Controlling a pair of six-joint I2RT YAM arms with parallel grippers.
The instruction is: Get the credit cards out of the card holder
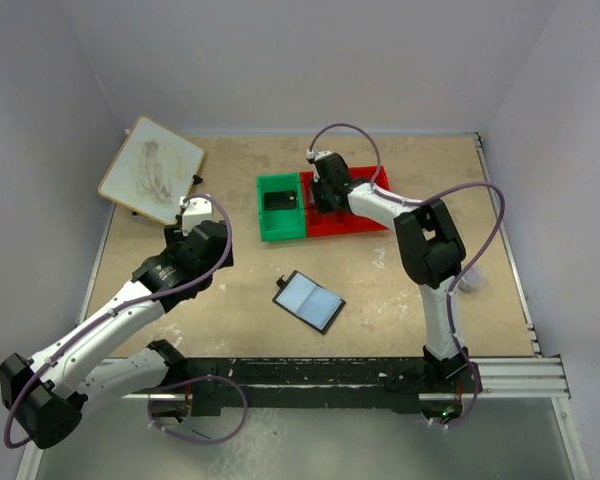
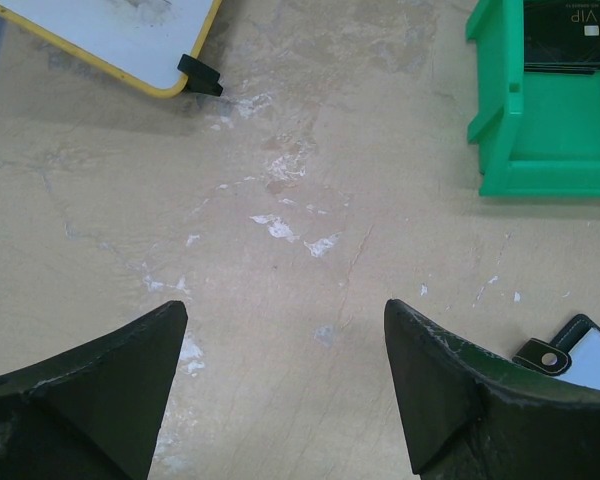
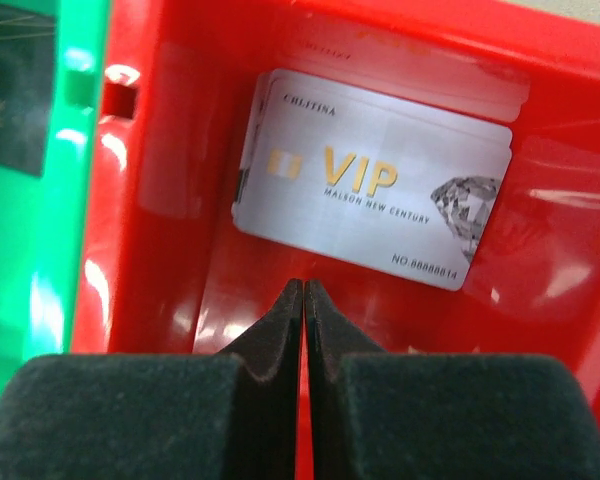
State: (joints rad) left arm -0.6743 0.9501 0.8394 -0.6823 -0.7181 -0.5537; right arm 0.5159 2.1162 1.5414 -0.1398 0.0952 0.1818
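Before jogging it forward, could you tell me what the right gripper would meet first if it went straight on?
Most likely the silver VIP plastic card lying in the red plastic bin, just beyond the shut right gripper; depth is unclear.

Bare table (image 1: 380, 290) lies all round the open card holder (image 1: 309, 301), so we find it reachable from any side. Toward the far edge the green bin (image 1: 280, 232) and red bin (image 1: 330, 226) stand touching, their walls barring low passes. The red walls hem our closed right claw (image 3: 305, 300). A whiteboard (image 1: 152, 168) fills the far left corner.
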